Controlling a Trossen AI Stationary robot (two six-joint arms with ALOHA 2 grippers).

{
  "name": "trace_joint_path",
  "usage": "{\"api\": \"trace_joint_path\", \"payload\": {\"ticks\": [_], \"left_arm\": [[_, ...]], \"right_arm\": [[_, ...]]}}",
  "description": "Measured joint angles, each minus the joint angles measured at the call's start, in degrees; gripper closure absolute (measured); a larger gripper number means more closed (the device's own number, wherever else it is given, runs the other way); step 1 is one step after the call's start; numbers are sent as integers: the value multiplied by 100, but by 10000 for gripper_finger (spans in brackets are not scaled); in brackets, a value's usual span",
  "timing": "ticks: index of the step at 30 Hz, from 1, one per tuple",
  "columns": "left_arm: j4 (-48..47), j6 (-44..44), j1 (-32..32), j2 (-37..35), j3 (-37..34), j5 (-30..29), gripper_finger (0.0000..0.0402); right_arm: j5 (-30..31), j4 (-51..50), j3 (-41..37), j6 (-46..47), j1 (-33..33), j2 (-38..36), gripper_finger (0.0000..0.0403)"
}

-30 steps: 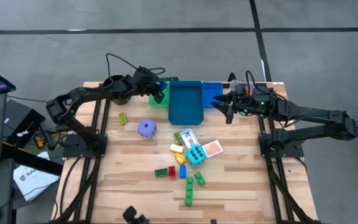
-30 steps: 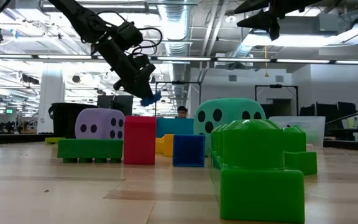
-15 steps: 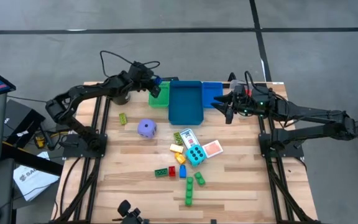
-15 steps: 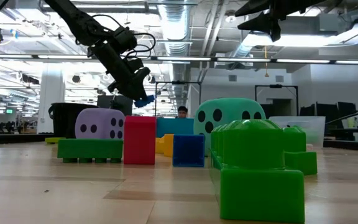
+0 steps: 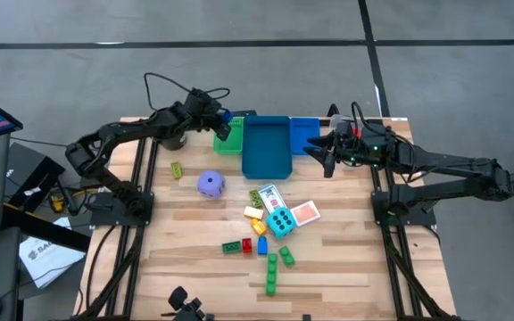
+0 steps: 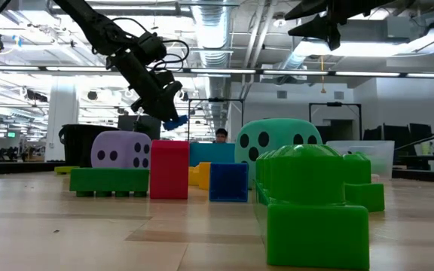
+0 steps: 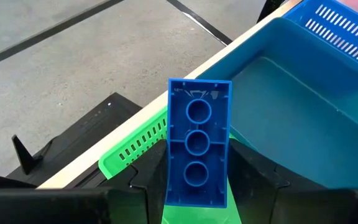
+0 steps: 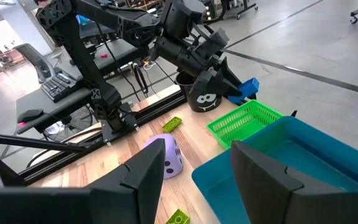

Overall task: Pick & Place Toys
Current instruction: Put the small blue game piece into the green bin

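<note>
Altogether, the table (image 5: 346,259) carries one purple die (image 5: 210,184), one cyan dotted die (image 5: 281,222), two playing cards (image 5: 303,212), and a scatter of small bricks: at least four green ones, including a lone one (image 5: 177,169) near the left edge, with red, yellow and blue pieces clustered by the cyan die. Three bins stand at the far edge: a green bin (image 5: 230,140), a large blue bin (image 5: 266,147) and a smaller blue one (image 5: 303,134).

One more toy, a blue brick (image 7: 198,150), sits pinched between the left gripper (image 5: 222,125) fingers, its hollow underside facing the wrist camera, held in the air above the green bin. The right gripper (image 5: 325,153) hangs beside the smaller blue bin with its fingers (image 8: 267,169) spread and holding nothing.

Since a second ago the left gripper has drawn slightly back toward the table's far edge; over the last half second nothing has shifted.
</note>
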Motion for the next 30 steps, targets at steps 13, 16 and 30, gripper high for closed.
{"api": "trace_joint_path", "payload": {"ticks": [13, 16, 30], "left_arm": [[-93, -12, 0, 0, 0, 15, 266], [-93, -12, -5, 0, 1, 17, 266], [-93, -13, -4, 0, 1, -28, 235]], "right_arm": [[0, -1, 0, 3, 0, 0, 223], [0, 0, 0, 21, 0, 0, 223], [0, 0, 0, 22, 0, 0, 223]]}}
